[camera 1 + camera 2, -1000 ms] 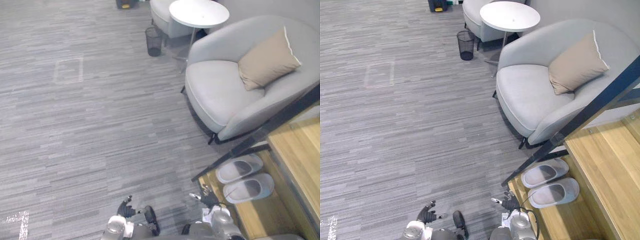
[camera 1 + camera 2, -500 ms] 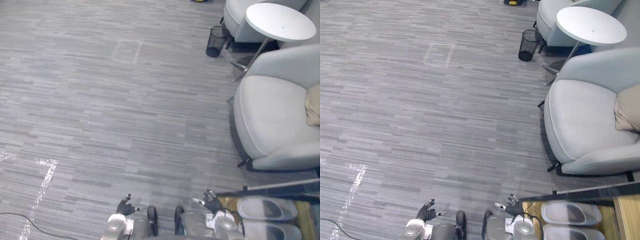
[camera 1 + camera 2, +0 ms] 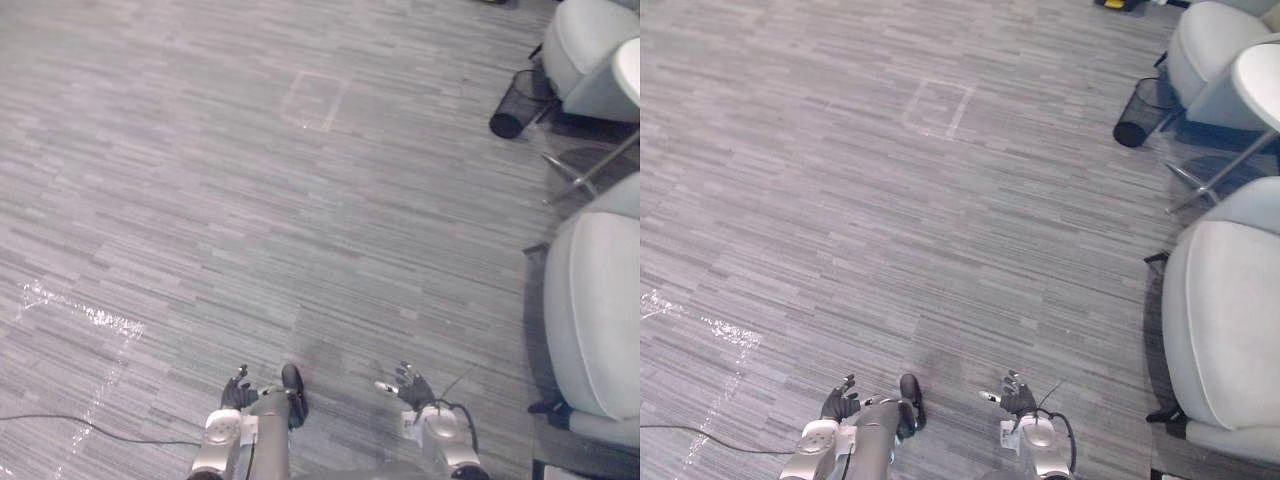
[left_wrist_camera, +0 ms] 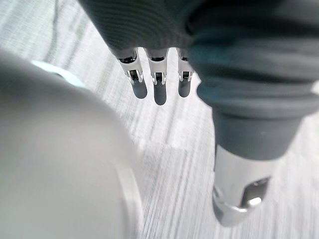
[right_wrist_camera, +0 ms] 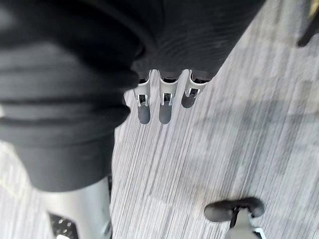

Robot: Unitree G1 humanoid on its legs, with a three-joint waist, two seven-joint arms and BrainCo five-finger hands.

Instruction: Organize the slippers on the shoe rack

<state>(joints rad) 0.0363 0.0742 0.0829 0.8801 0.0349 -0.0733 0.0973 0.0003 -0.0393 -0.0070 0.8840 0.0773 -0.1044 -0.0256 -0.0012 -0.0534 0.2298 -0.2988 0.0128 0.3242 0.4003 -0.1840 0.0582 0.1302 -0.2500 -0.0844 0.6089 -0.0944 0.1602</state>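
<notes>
No legible text, no labels, brands, numbers or signs to read

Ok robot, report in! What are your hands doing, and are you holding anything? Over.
Left hand open, empty. Right hand open, empty. No slipper held. Grey armchair close on the right, black wastebasket beyond it. Over.

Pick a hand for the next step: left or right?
Right, tentatively. The left hand and right hand both hang open and empty over the carpet. A second ago the slippers sat at the robot's right, near the armchair; the camera has since swung left.
</notes>
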